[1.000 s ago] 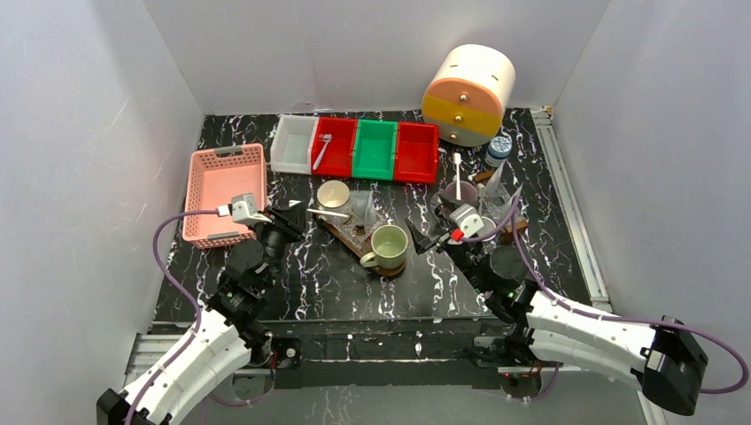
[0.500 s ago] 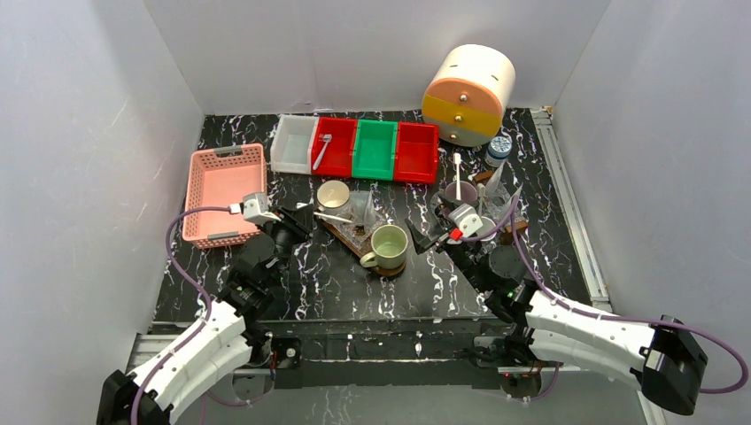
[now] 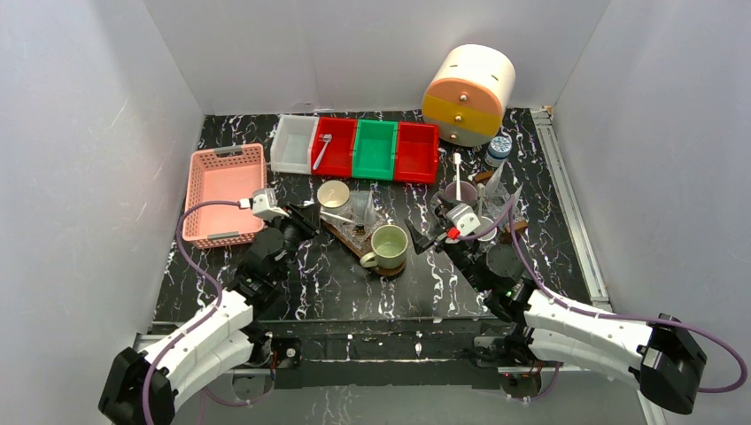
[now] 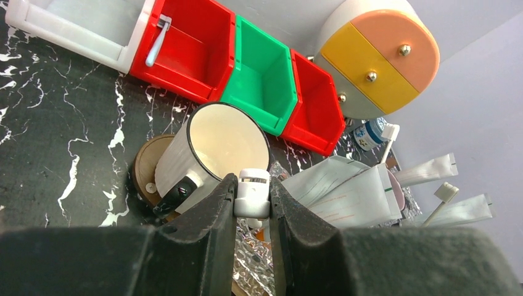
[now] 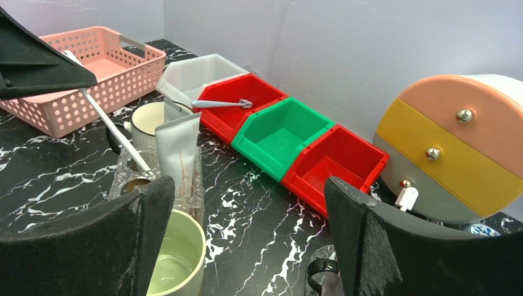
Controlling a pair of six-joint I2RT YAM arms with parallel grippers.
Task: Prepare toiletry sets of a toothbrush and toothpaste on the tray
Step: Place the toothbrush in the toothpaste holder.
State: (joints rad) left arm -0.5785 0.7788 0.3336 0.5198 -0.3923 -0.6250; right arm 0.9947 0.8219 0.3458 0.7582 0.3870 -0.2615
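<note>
One pink basket (image 3: 226, 188) sits at the far left of the black marbled tabletop (image 3: 354, 297). Just right of it, my left jaws are clamped on the top end of a white toothbrush (image 5: 110, 127), with a fingertip (image 4: 217, 206) pressed to each side. The brush's lower end stands in a clear glass (image 5: 131, 172) on the tray (image 3: 336, 232). Two white tubes share that glass. One tube carries faint print, too pale for me to read.

A cream mug (image 3: 334, 193) with a dark rim stands just behind the glass. At the tray's near end is a second mug (image 3: 388, 246), pale green inside.

Four bins run along the back: a white bin (image 3: 295, 143), a first red bin (image 3: 335, 146), a green bin (image 3: 375, 149) and a second red bin (image 3: 416, 152). A grey toothbrush (image 3: 321, 146) lies in the first red bin.

My right jaws stand spread wide and grip nothing, fingertips (image 5: 151, 203) well apart, just right of the second mug. Behind them a mauve cup (image 3: 460, 191) holds a third toothbrush (image 3: 457, 166) upright.

At the back right, a round drawer unit (image 3: 468, 88) shows three fronts: peach, yellow and grey. Each front has one metal knob. Below it stands one small jar (image 3: 499, 147) with a blue-and-white label whose lettering is too small to make out.
</note>
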